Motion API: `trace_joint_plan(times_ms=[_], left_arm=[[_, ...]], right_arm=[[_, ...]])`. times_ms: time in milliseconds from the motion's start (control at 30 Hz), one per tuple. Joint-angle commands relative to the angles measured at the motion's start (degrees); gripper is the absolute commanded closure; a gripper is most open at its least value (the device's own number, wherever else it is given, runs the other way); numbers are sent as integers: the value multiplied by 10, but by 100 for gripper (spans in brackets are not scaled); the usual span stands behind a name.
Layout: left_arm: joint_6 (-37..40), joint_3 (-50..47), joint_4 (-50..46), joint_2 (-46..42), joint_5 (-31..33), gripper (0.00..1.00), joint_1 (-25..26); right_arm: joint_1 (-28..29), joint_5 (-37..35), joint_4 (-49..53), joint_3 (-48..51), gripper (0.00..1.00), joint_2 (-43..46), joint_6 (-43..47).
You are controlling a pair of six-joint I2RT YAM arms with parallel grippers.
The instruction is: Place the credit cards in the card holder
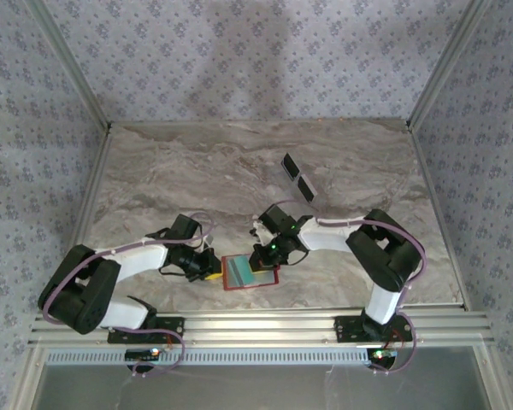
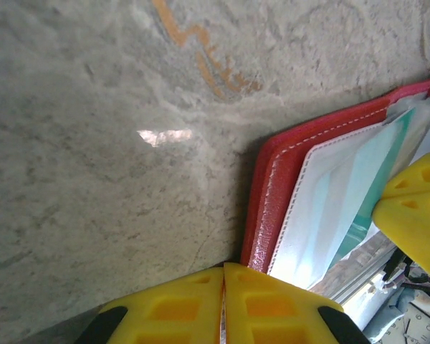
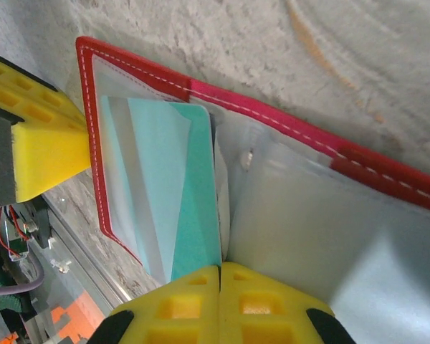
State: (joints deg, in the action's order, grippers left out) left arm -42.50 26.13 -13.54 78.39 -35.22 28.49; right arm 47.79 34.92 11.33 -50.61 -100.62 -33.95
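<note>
Nearly closed, left hand point(image 2: 223, 269) touches the edge of card holder point(image 2: 269, 186); right hand point(image 3: 220, 270), closed, meets teal card point(image 3: 201, 208).

Arms: two, the left arm point(image 1: 141, 256) and the right arm point(image 1: 333, 232).
Grippers: two, the left gripper point(image 1: 214, 273) and the right gripper point(image 1: 258, 262).
Yellow fingers point(image 2: 165, 308): two on each gripper, four in all.
Wallet point(image 1: 250, 289): one, red.
Teal card point(image 3: 201, 236): one, inside the wallet.
Dark card point(image 1: 297, 178): one strip with two dark patches, far out on the table; whether it is one card or two cannot be told.
Snap button point(image 3: 247, 159): one, on the wallet.
Table point(image 1: 197, 171): one.
</note>
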Motion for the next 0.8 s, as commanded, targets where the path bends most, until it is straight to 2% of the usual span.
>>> trace_joint_plan(times_ms=[0,233,267,467,767], left_arm=[[4,1,44,11,15,91,3],[10,-7,36,16,22,92,2],[10,-7,35,14,22,95,2],[12,-12,24,-5,32,99,0],[8,-10,28,-5,22,100,0]], right_arm=[[3,-5,-25,4,100,7,-23],[-12,2,-32,29,100,23,-37],[-14,0,-33,35,100,30,-39],[-26,-10,-30,65,100,63,-44],[-26,-38,-84,97,100,81,-97]])
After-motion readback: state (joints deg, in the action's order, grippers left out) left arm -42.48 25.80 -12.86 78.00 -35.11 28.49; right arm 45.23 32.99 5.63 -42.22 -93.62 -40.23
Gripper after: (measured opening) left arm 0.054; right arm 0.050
